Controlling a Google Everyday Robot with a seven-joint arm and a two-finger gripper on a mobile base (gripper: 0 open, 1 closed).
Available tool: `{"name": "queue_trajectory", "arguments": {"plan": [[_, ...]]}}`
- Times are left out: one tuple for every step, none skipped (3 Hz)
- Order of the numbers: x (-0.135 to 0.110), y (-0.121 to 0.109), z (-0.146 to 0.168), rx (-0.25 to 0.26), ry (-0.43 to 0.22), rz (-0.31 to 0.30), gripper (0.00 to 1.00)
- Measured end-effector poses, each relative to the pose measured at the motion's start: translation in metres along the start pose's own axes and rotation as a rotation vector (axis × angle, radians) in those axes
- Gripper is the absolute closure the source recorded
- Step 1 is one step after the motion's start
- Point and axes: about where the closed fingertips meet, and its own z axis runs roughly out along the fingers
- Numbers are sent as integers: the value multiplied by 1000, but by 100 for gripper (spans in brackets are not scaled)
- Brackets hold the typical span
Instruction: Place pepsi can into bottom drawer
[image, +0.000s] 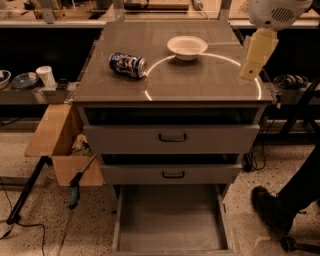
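The pepsi can (128, 65) lies on its side on the left part of the cabinet top (200, 85). It is dark blue with white markings and silver ends. The bottom drawer (170, 220) is pulled out at floor level, and its flat grey floor is bare. My gripper (251, 70) hangs from the white arm (277, 11) at the upper right. It is above the right edge of the cabinet top, well to the right of the can and apart from it. It holds nothing that I can see.
A white bowl (187, 46) stands at the back middle of the cabinet top. The two upper drawers (171, 137) with dark handles are partly pulled out. A cardboard box (55, 142) stands at the left. A person's shoe (270, 207) is on the floor at the right.
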Motion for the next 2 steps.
{"name": "queue_trajectory", "arguments": {"plan": [[-2,-2,-1,5,-4,-2,0],[5,-2,4,-3,-2,14,0]]}}
